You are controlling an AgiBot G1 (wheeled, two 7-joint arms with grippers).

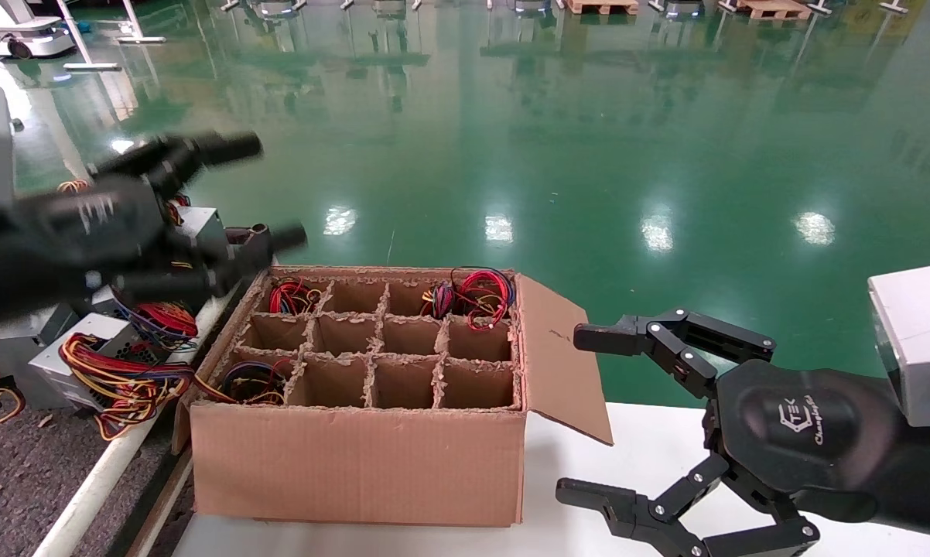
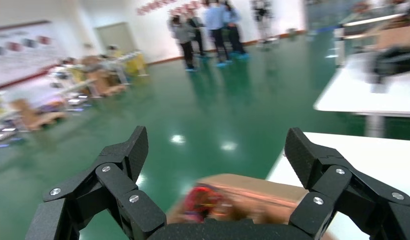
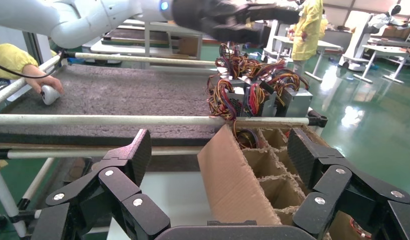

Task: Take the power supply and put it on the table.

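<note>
Black left gripper [image 1: 268, 189] spread empty above table [image 1: 16, 472]

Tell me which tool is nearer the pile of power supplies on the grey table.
Left. The left tool is open above the pile of power supplies on the grey table. The right tool, also open, is to the right of the cardboard box.

Bright overhead lamps glare off the green floor [image 1: 589, 155]; left gripper [image 1: 268, 189] motion-blurred.
</note>
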